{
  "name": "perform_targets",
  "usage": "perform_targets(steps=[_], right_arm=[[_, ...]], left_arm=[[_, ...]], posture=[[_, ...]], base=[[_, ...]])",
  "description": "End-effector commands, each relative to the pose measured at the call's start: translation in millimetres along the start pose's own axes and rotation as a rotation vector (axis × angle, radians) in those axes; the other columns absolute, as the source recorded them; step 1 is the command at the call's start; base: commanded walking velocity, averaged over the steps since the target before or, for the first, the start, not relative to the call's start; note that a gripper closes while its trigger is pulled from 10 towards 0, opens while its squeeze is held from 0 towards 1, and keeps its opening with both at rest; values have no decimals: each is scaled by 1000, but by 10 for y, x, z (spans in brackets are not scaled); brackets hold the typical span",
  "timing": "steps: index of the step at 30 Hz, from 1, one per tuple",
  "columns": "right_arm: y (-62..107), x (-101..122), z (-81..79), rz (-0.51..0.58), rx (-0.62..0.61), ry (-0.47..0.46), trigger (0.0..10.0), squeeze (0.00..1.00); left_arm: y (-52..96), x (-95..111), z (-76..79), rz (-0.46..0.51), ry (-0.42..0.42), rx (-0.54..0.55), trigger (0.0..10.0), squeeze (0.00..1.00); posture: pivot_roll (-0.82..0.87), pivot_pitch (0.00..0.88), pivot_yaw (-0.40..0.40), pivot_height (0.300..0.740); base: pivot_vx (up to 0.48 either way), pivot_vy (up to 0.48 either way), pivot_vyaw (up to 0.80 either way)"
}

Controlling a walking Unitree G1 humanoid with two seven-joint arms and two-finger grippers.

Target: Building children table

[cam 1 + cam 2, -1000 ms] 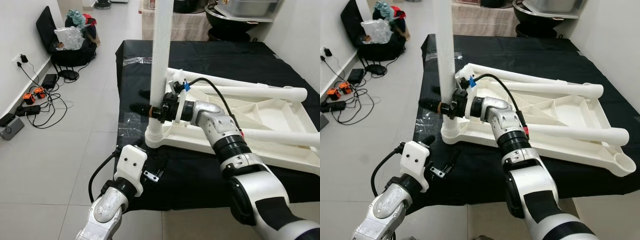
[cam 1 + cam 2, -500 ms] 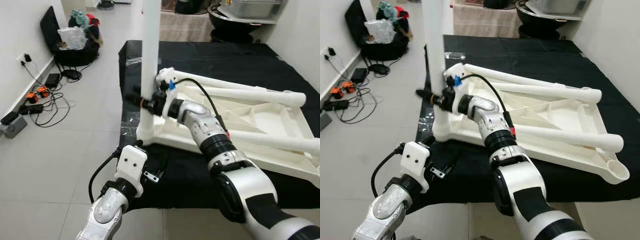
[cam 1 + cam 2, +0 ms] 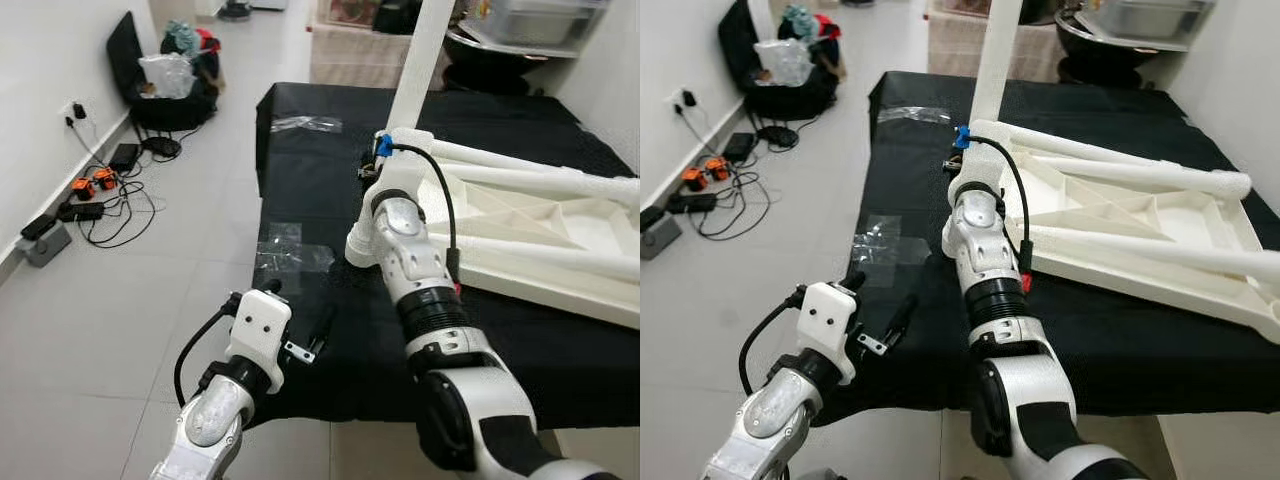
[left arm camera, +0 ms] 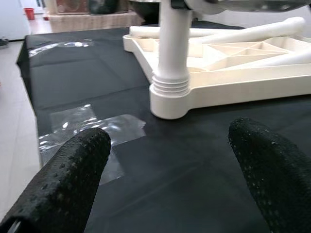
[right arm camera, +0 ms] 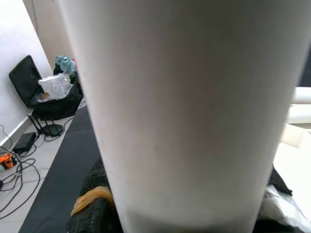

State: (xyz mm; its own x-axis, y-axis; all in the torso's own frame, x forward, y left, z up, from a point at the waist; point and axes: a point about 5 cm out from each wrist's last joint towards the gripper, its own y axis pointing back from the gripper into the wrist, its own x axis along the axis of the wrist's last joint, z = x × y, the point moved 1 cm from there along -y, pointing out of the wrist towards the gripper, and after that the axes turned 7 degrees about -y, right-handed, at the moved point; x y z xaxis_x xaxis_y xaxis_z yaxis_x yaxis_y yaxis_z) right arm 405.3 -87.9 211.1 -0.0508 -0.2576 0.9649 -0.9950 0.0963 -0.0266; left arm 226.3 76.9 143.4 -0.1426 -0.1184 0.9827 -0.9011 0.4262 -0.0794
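**Right gripper on standing leg, corner socket of upturned children's table**

Landmark: the white table top (image 3: 1160, 225), lying upside down on the black cloth (image 3: 910, 190).

Progress (judged): one white leg (image 3: 420, 65) stands upright in the corner socket (image 4: 169, 99) at the near-left corner of the table top; threads still show above the socket rim in the left wrist view, so it looks not fully screwed home. Other white legs (image 3: 520, 180) lie across the table top's underside; whether they are attached or just resting, cannot tell. Left to do: finish seating this leg, fix the rest, flip the table.

Right gripper (image 5: 180, 213): up against the standing leg just above the socket, black fingers (image 5: 92, 208) either side of the tube, pinching it as far as the right wrist view shows. Right arm (image 3: 415, 260) reaches in from the near side of the table top.

Left gripper (image 4: 170, 160): fingers spread wide, holding nothing, low over the cloth just short of the socket corner, pointing at it.

Surface: black cloth over a low platform, with clear plastic wrap (image 3: 880, 240) lying left of the table top's corner and another piece (image 3: 305, 123) further off.

Room: pale tiled floor (image 3: 130, 290) left of the cloth; cables and chargers (image 3: 95, 190) by the wall, a black chair with bags (image 3: 165, 75) beyond; a dark basin (image 3: 1130, 30) past the far end
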Motion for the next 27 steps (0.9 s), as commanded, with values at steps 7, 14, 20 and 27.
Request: perform_targets(steps=[7,14,20,27], right_arm=[[-11,155,-224,99,197,-30,10000,894],[29,70,-266,-17,576,-25,10000,0],[258,-84,-287,-224,1058,-22,10000,0],[534,-135,-354,-356,1473,16,10000,0]], left_arm=[[-3,-32,14,-13,3,-5,10000,0],[-8,-29,13,-10,5,-4,10000,0],[-2,-29,21,-9,5,-8,10000,0],[14,-21,36,-9,4,-10,10000,0]], posture=[[60,57,-105,740],[60,57,-107,740],[74,49,-111,740],[84,54,-113,740]], base=[[0,0,0],[0,0,0],[0,0,0],[0,0,0]])
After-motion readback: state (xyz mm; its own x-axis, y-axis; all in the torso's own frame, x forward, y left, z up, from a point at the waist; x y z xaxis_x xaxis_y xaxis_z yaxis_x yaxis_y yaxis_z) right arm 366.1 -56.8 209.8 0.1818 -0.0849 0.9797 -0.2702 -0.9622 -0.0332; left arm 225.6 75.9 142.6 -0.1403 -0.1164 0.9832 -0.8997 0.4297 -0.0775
